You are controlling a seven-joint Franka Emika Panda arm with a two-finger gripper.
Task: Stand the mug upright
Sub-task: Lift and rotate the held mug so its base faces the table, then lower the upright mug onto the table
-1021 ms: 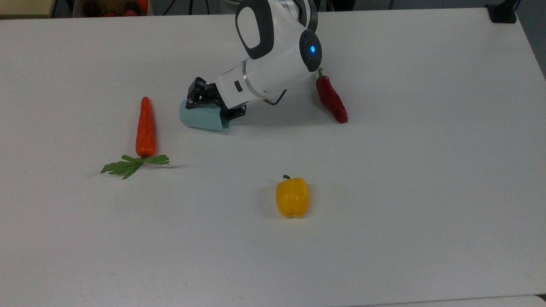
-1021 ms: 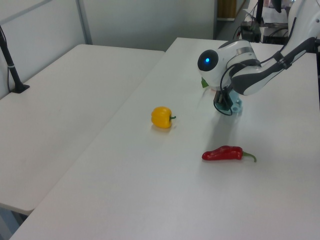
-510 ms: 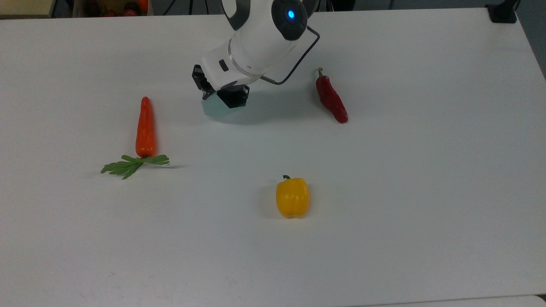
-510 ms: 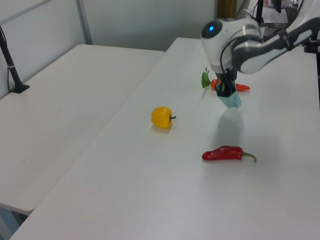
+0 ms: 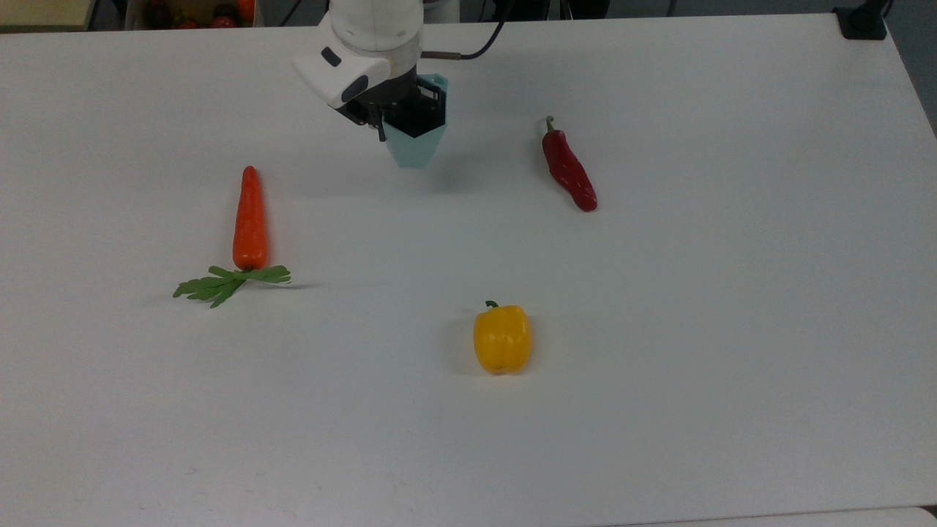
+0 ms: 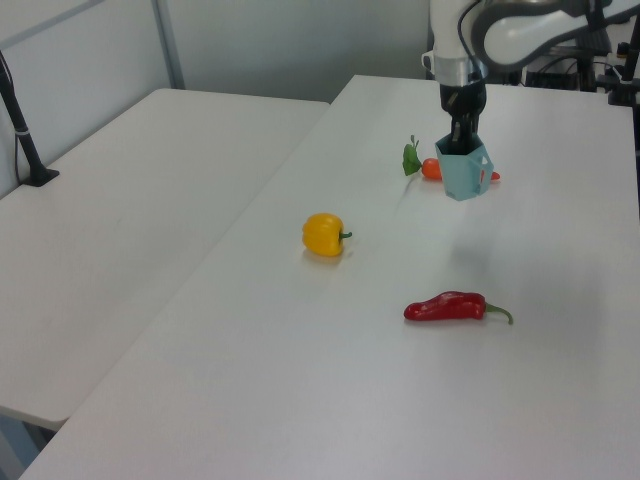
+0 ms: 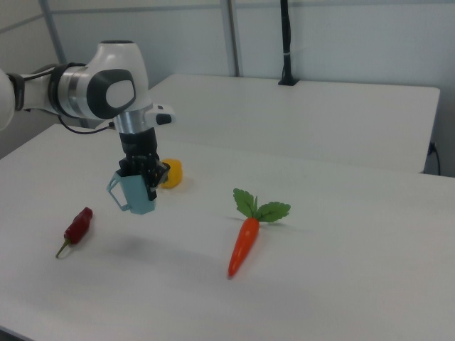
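The mug (image 5: 414, 148) is a pale blue-teal faceted cup, and it hangs upright above the white table (image 5: 659, 329) with its open mouth up. My gripper (image 5: 401, 111) points straight down and is shut on the mug's rim wall, one finger reaching inside. In the left view the mug (image 6: 463, 173) hangs under the gripper (image 6: 461, 137) in front of the carrot. In the right view the mug (image 7: 136, 194) shows its handle on the right view's left, under the gripper (image 7: 141, 172), and casts a shadow on the table below.
On the table lie a carrot with green leaves (image 5: 249, 219) at the top view's left, a red chili pepper (image 5: 569, 172) at the top view's right, and a yellow bell pepper (image 5: 501, 339) nearer the front. A second table (image 6: 120, 220) stands beside.
The mug lay on its side under my gripper a second ago. The wrist has since swung up and turned, lifting the mug off the table and bringing it upright, farther toward the top view's top.
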